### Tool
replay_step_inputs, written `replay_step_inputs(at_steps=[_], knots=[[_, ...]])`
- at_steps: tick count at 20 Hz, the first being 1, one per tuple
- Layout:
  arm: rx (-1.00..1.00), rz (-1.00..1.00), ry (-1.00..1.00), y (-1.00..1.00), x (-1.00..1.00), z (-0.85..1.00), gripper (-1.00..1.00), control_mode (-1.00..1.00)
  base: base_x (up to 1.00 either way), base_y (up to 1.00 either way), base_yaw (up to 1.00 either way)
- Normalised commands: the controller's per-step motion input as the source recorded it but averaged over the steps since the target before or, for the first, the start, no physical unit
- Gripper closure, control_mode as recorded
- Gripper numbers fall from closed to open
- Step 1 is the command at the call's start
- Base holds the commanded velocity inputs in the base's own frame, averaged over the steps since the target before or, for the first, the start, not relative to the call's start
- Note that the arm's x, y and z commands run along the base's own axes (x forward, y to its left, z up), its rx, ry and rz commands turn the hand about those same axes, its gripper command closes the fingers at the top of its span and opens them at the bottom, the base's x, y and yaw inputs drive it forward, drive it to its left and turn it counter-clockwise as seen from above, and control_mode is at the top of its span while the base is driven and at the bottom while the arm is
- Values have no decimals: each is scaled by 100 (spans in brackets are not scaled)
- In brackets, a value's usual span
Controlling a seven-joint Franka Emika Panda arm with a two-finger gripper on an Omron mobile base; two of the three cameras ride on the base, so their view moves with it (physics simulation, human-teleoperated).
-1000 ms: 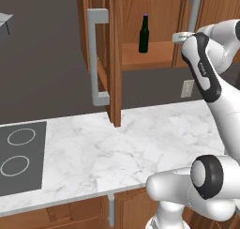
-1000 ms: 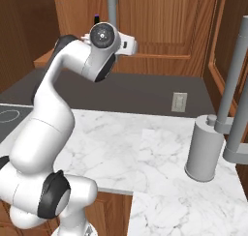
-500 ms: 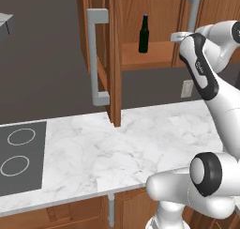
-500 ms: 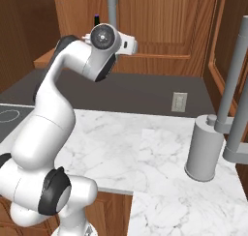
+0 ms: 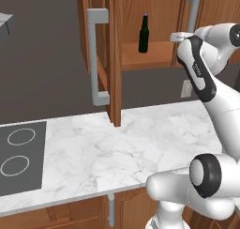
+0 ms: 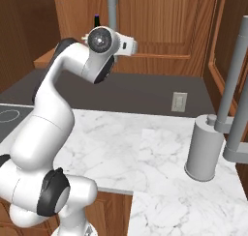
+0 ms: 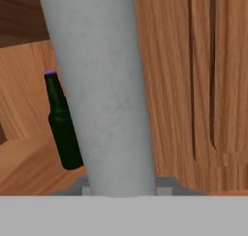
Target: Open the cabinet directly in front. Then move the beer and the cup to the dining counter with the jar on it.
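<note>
Item: gripper (image 5: 179,36) at the right door handle (image 7: 104,90) of the cabinet (image 5: 115,54).
No legible writing; jaws' grip cannot be told. Beer (image 5: 144,34) upright on shelf, unmoved; left door open as before.

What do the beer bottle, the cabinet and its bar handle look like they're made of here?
The beer: dark green-black glass by its look, glossy, with a small purplish cap. The cabinet: reddish-brown wood, grain visible, smooth finish. The bar handle: matte grey, faintly mottled, probably brushed metal, though the render leaves that open.
</note>
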Motion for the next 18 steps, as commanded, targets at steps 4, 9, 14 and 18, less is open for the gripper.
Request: replay_step_inputs(at_steps=[4, 9, 14, 18], knots=[[0, -19, -2, -3, 17, 0, 100, -100, 0, 0, 0], [0, -15, -2, -9, 26, 0, 100, -100, 0, 0, 0], [0, -12, -3, -26, 32, 0, 100, -100, 0, 0, 0], [0, -11, -4, -30, 25, 5, 100, -100, 0, 0, 0]])
